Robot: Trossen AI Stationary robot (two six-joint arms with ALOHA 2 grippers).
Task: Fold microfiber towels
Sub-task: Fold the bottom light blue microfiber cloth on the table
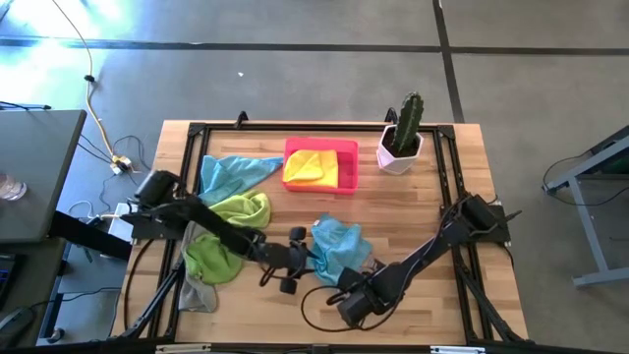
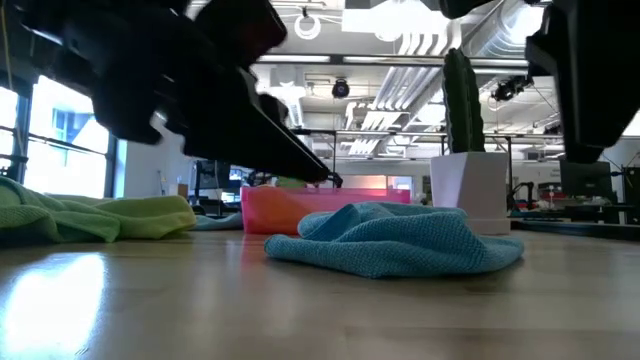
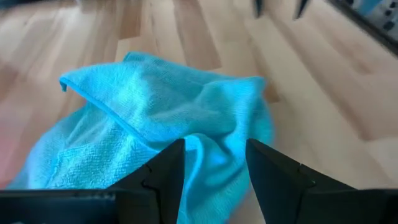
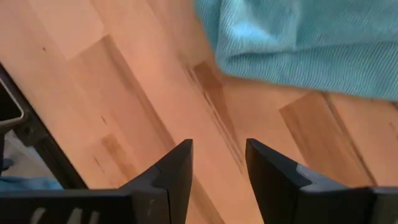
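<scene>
Towel [image 1: 340, 246], light blue, lay crumpled mid-desk [image 1: 423, 211], where both our arms could reach it. Our left claw [image 3: 214, 163] stood apart at its edge, likely to pinch; the right claw [image 4: 219, 163], apart and empty, waited just beside.

Centre of the high view: a crumpled light blue towel [image 1: 339, 246] on the pale wood bench [image 1: 423, 211]. Left, lime green towels [image 1: 228, 236]; upper centre, a pink tray [image 1: 346, 167] holding a yellow towel [image 1: 310, 167].

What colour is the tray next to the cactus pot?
The tray is pink, holding a yellow towel; the high view shows it best.
</scene>
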